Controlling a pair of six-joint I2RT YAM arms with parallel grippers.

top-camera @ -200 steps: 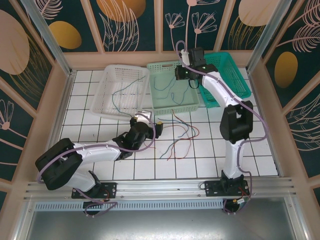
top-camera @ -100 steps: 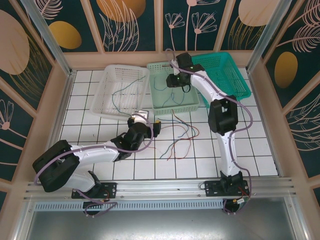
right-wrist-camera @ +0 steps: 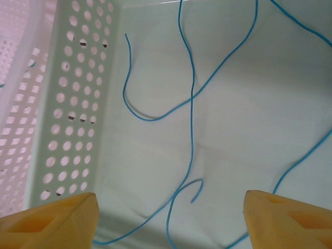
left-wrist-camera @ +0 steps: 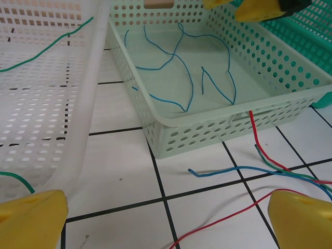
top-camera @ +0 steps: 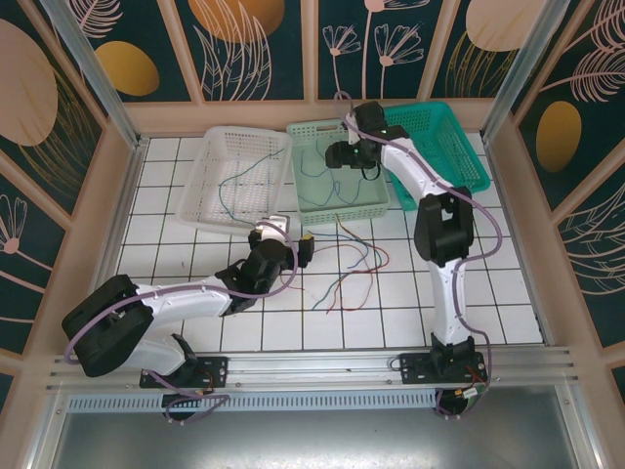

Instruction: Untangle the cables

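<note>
Right tool (right-wrist-camera: pixel 171 220) hangs apart over blue cables (right-wrist-camera: pixel 192 104) in the mint basket (right-wrist-camera: pixel 72 104); left tool (left-wrist-camera: pixel 166 220), apart too, seemingly empty, faces loose cables (left-wrist-camera: pixel 249 167) on the bench (left-wrist-camera: pixel 119 174).

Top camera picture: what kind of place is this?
Probably a robot test booth, not a home. The left arm and right arm are bolted to a metal rail beside a white tiled table, leaf-painted walls box it in, and thin wires lie on the tiles and in a green basket.

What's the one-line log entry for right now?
left gripper open, near loose wires on tiles | right gripper open over green basket | blue wires in green basket | green wire in white basket
</note>
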